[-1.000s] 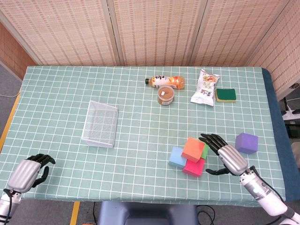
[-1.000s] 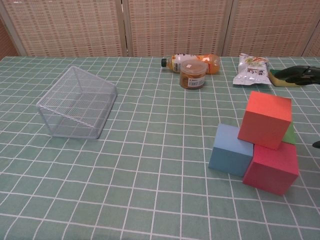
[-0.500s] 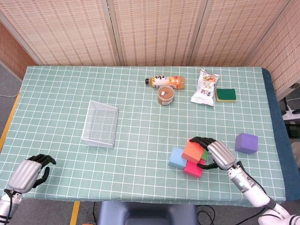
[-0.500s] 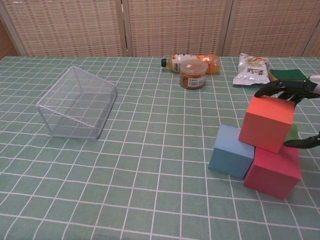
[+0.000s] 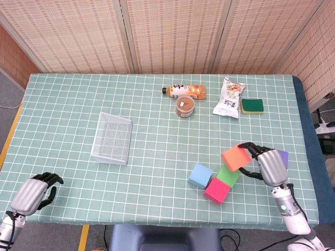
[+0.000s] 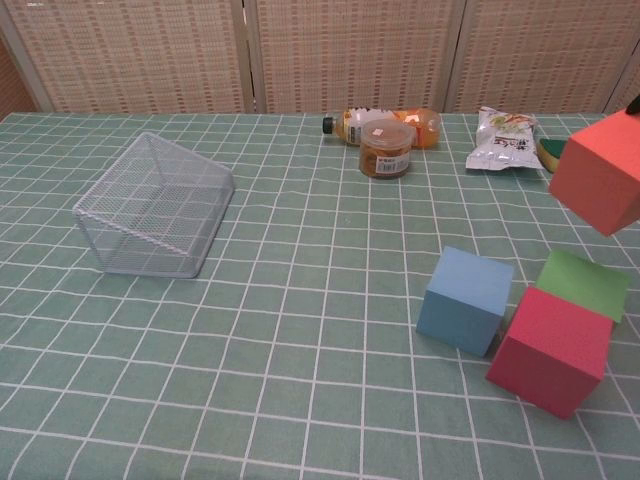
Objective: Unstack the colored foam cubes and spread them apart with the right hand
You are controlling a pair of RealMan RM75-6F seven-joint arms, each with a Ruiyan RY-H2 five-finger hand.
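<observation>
Four cubes down on the bench (image 5: pixel 157 125), one up in the air. Orange cube (image 5: pixel 235 157) gripped in the right hand (image 5: pixel 270 166), fingers wrapped round it, lifted clear of the cluster and tilted, off to the right of the others. Below and left: blue cube (image 5: pixel 199 175), green cube (image 5: pixel 227 174) and pink cube (image 5: pixel 216 191), bunched together, green touching pink, blue just beside them. Purple cube (image 5: pixel 282 155) half hidden behind the right hand, near the bench's right edge, already apart from the rest. Left hand (image 5: pixel 32 192) at the near left corner, fingers curled in, holding nothing, out of play.

Step in hand, by the look of it: carrying the top cube away from the pile. Unstacking looks done, spreading only begun. Next call: a bare patch of bench, well away from the cluster and from the purple cube, then a level set-down and release. Tilted cube, so some levelling needed first. After that, green, pink and blue to be pulled apart one at a time.
</observation>
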